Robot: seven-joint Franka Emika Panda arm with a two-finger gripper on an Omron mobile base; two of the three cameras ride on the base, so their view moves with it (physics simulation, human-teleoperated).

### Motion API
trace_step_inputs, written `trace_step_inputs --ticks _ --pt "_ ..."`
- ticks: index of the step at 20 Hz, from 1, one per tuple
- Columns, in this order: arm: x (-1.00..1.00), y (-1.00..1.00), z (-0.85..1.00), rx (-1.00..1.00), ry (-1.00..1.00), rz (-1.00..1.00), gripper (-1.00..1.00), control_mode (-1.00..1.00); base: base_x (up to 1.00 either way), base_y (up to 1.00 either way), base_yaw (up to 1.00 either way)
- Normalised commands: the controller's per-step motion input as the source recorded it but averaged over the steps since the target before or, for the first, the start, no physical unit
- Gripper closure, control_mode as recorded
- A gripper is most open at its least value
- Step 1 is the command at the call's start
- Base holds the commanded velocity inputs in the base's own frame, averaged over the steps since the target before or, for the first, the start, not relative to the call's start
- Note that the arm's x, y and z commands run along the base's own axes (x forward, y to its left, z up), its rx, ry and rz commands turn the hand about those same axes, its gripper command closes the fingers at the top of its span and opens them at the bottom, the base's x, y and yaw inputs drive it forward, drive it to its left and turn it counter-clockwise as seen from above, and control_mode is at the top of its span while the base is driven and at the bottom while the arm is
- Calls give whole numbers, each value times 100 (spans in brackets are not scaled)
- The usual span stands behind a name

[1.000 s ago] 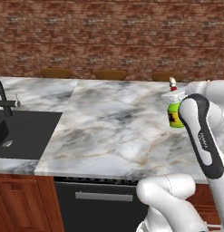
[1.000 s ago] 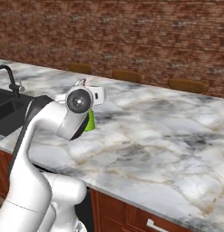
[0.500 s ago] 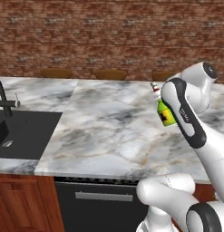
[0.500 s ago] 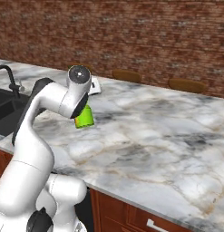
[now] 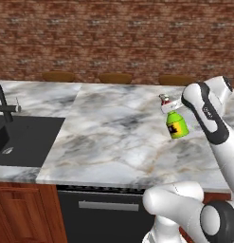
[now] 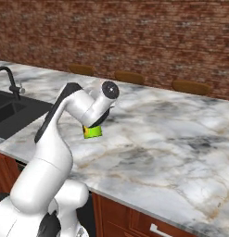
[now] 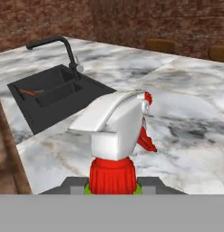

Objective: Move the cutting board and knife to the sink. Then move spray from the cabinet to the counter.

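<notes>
- My two-finger gripper (image 5: 171, 108) is clamped on the neck of the small bright green spray bottle with a yellow label (image 5: 176, 125), just under its whitish trigger nozzle with a red tip (image 7: 117, 124).
- I hold the bottle roughly upright above the broad white-and-grey marble counter (image 5: 113, 133); from the right base view its green base (image 6: 92, 132) hangs just over the stone, and I cannot tell whether it touches.
- The matte black rectangular sink (image 5: 23, 140) lies well apart, at the counter's far left, with its angular black faucet (image 7: 56, 45) beside it.
- In the hand view, a reddish-brown flat shape (image 7: 28, 93) lies inside the basin; too small to identify.
- A brick wall (image 5: 113, 38) backs the counter.
</notes>
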Motion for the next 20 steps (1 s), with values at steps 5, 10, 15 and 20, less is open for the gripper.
trace_step_inputs --ticks 5,10,15,20 --pt "49 -6 -22 32 1 13 100 -100 0 0 0" --pt "11 -12 -30 30 -5 18 100 -100 0 0 0" --pt "0 -26 -38 29 -26 19 100 -100 0 0 0" --pt "12 -9 -15 9 -25 14 100 -100 0 0 0"
